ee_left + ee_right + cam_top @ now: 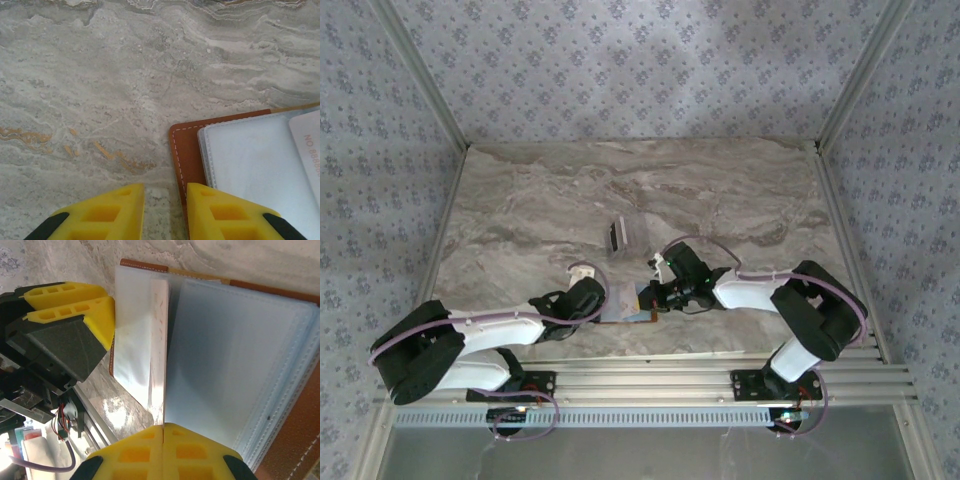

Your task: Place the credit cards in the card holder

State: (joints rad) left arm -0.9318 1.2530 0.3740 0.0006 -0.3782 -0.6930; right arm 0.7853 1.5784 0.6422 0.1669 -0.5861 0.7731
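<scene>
Indoors, veined marble tabletop [540,200], wallpapered walls [640,60], credit card [159,340] at card holder [245,170]

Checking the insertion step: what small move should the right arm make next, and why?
Probably ease the thin white card deeper into the clear plastic sleeves of the open brown leather wallet: the shut right gripper pinches it edge-on between the leaves, seemingly not yet seated.

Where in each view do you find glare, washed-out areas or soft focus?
Top external: even light, soft shadows under the arms on the table. Left wrist: table sharp, left hand soft-edged at the bottom. Right wrist: card holder sleeves washed out pale, white glare on the table beside them, lower-left clutter blurred.
</scene>
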